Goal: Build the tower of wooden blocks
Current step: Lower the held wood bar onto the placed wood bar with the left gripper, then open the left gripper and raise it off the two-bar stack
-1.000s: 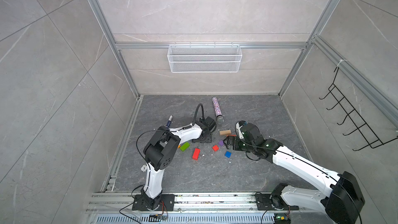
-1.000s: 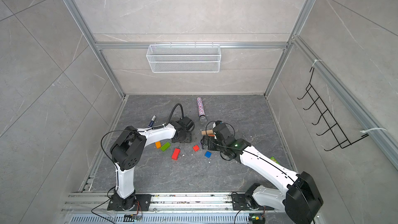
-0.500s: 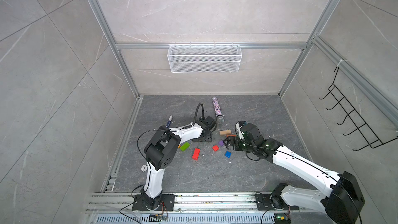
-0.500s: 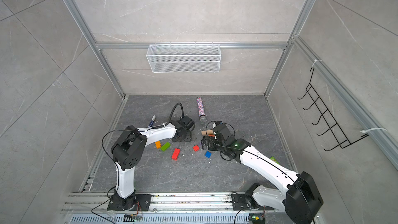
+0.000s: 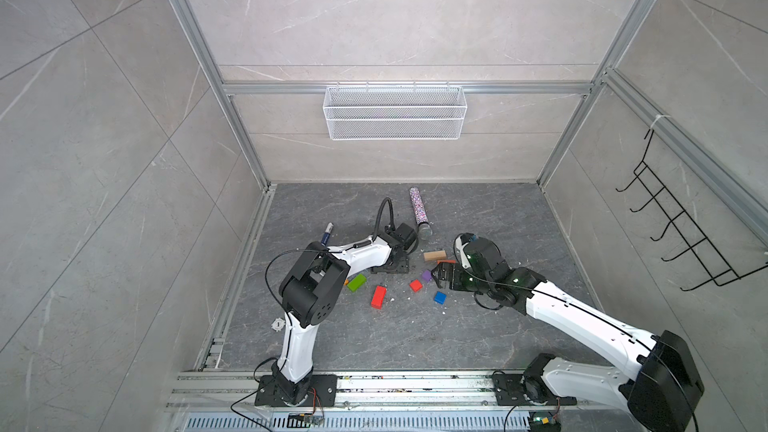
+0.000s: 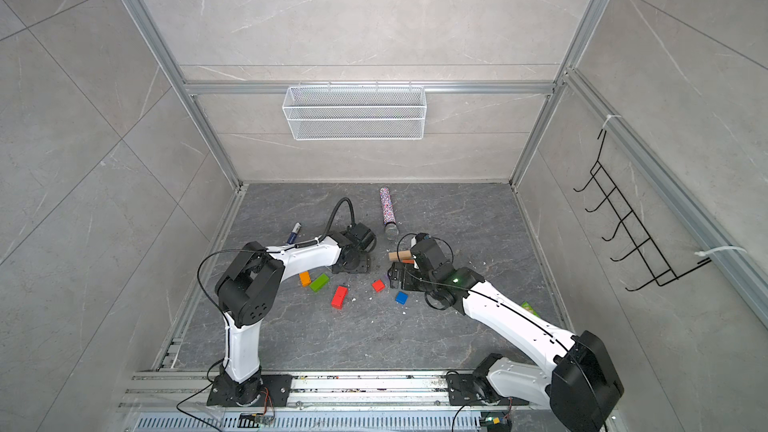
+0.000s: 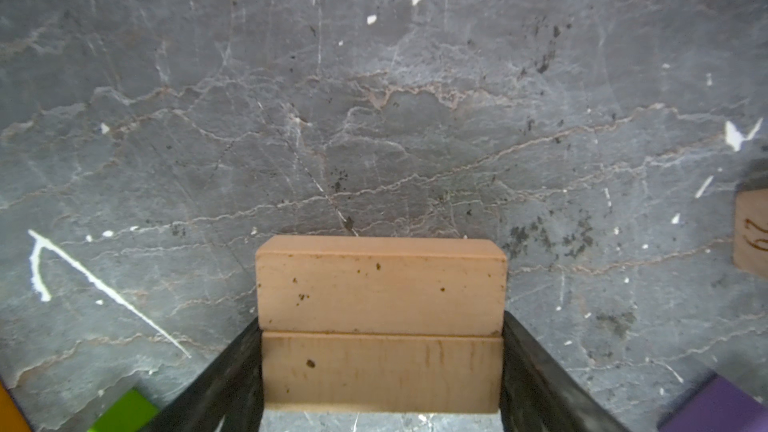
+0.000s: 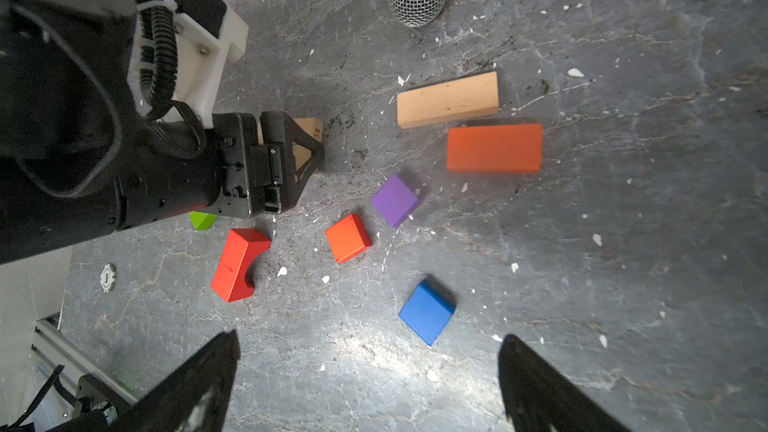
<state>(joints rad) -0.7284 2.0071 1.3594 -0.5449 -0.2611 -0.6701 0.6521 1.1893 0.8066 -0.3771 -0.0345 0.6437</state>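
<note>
**Left arm** — elbow folded high above its base at the counter's near edge, forearm run toward the middle, wrist bent down. The left tool (image 7: 380, 322) is closed on a pair of plain tan oblong wooden blocks (image 7: 380, 284) whose long faces touch, with its fingers (image 7: 232, 380) flush against the ends of one. Stacked or side by side: cannot tell.

**Right arm** — stretched low from the near right corner toward the middle. The right tool (image 8: 370, 384) is spread wide and empty, hovering over the grey stone-patterned counter (image 5: 478, 209).

**Loose near the middle, around the tools, each lying flat:**
- third tan oblong block (image 8: 448, 99)
- orange oblong block (image 8: 494, 148), just beside the third tan one
- purple cube (image 8: 395, 200)
- small red cube (image 8: 348, 238)
- blue cube (image 8: 427, 312)
- notched red oblong block (image 8: 237, 263)
- green oblong block (image 5: 356, 282)
</note>
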